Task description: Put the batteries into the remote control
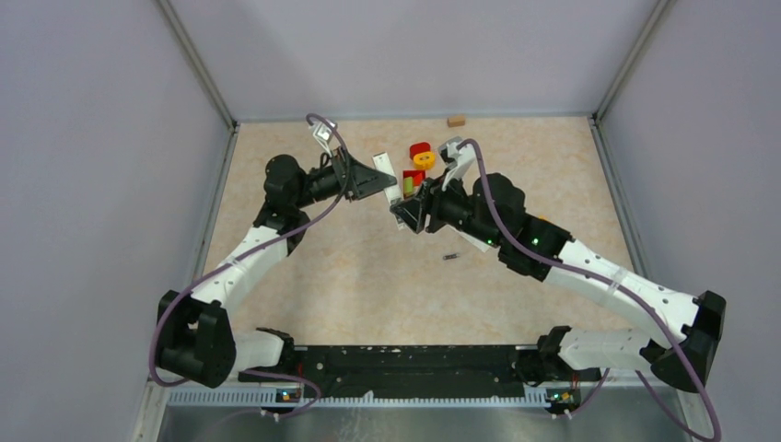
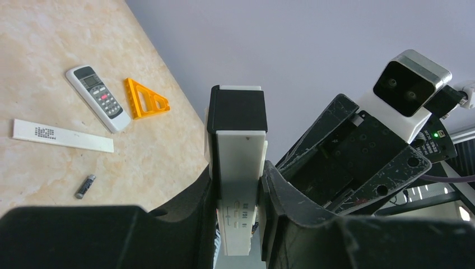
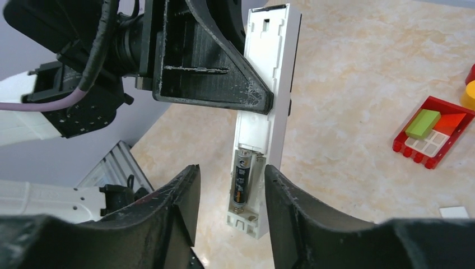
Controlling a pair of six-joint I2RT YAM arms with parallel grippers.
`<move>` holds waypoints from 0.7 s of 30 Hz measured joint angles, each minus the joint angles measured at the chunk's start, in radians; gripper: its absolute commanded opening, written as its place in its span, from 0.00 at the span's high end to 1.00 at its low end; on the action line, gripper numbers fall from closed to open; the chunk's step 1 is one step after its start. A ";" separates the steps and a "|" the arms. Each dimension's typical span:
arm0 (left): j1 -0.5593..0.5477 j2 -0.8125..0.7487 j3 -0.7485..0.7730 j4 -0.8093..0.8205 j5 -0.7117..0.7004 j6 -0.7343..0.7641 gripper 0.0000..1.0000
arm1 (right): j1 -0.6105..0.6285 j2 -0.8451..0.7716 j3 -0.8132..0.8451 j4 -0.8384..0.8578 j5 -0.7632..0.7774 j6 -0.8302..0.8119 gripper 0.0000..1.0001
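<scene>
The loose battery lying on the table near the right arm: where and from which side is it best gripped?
Probably at the middle of the battery, coming straight down from above and closing on its round sides. It lies flat on the table, apart from other things, so both long sides are free; its ends are too small to pinch.

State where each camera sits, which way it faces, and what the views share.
Top external: above and behind the bases, looking down at the table; both arms show whole.
Left wrist: on the left arm, looking along the left gripper, shut on the white remote, towards the right arm's wrist.
Right wrist: on the right arm, looking past the open right gripper at the remote's bay, a battery in it.
Shared: all three show the held remote; top and left wrist show the loose battery.
</scene>
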 measured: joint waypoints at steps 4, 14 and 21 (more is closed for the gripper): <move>0.003 0.000 0.000 0.001 -0.001 0.003 1.00 | 0.000 -0.017 0.008 -0.001 0.006 0.029 0.51; 0.004 0.000 0.000 0.014 -0.003 0.003 1.00 | 0.000 -0.016 0.045 -0.007 0.018 0.080 0.77; 0.004 0.000 0.000 0.031 -0.003 0.002 1.00 | 0.000 0.025 0.046 -0.038 0.024 0.084 0.78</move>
